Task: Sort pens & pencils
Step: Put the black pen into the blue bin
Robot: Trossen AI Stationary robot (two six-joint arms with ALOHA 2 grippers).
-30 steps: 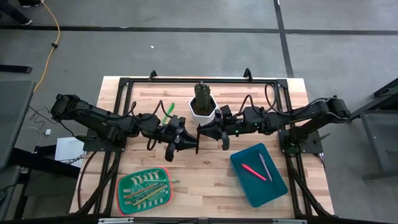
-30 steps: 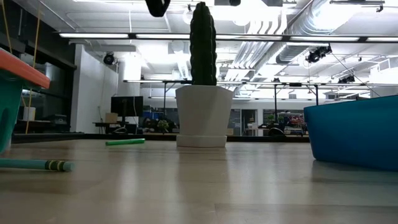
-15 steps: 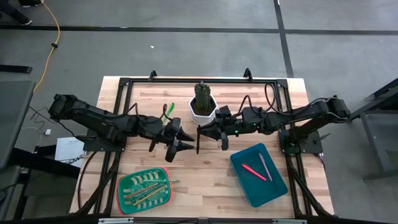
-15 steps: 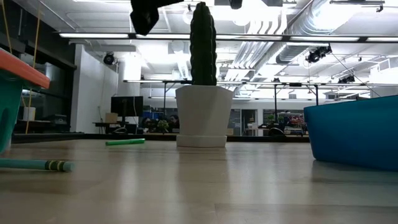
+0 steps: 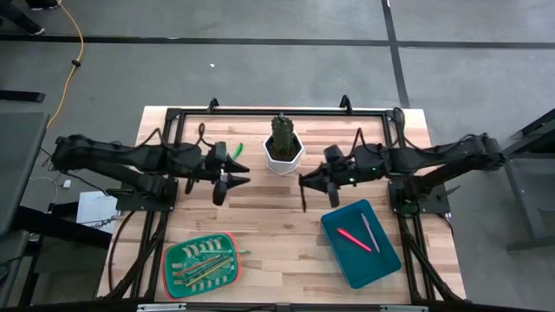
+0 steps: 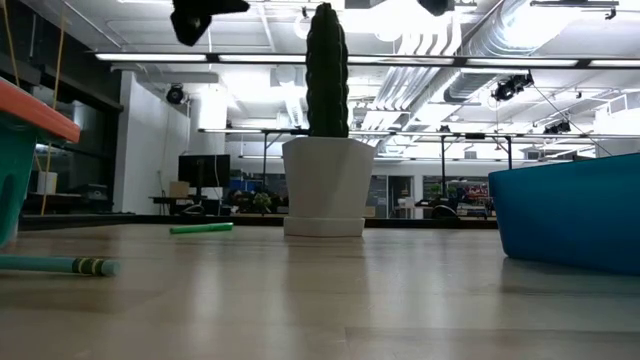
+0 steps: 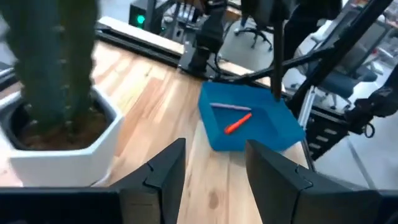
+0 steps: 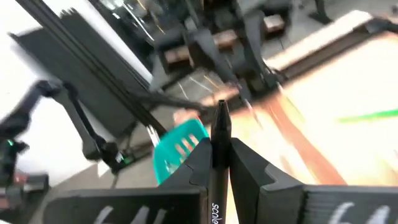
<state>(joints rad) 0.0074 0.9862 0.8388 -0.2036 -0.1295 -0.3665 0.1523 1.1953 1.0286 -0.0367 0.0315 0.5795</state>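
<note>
Fingers of right gripper [image 5: 305,184] clamp slim dark pen [image 8: 219,134] (left gripper [image 5: 227,178] spread)

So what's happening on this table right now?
Two arms are sorting pens and pencils into trays. The right gripper is shut on a dark pen, held in the air between the potted cactus and the blue tray, where a pink-red pen and a pale grey pen lie. The left gripper hangs open and empty near a green pen. The green tray holds several pencils.
</note>
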